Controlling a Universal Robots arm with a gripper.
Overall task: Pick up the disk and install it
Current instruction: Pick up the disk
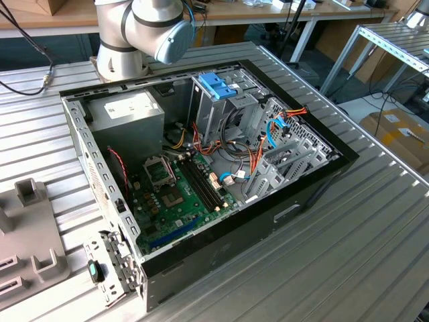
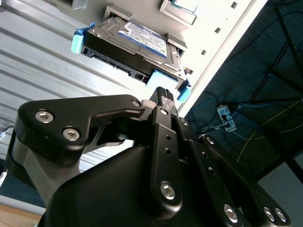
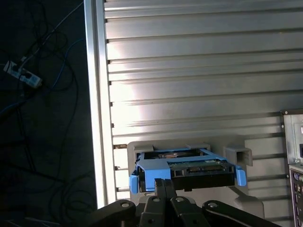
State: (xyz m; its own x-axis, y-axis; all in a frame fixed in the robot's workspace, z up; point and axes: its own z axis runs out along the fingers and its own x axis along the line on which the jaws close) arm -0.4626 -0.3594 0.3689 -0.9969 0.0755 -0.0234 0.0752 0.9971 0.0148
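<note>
First wrist view: black gripper (image 3: 163, 183) hung above flat silver-grey, blue-railed disk (image 3: 199, 174);
disk lay just ahead, whether touched could not be told; the gripper did not hold it

Arm (image 1: 144, 30) bent near its base, tool (image 3: 164, 181) fingers pressed together

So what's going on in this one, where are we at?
The robot arm has brought its end effector above the disk, near its light blue carrier rail. Whether they touch cannot be told. The disk sits in a grey holder on the slatted metal table, not yet lifted. In the exterior view the computer case lies open.
</note>
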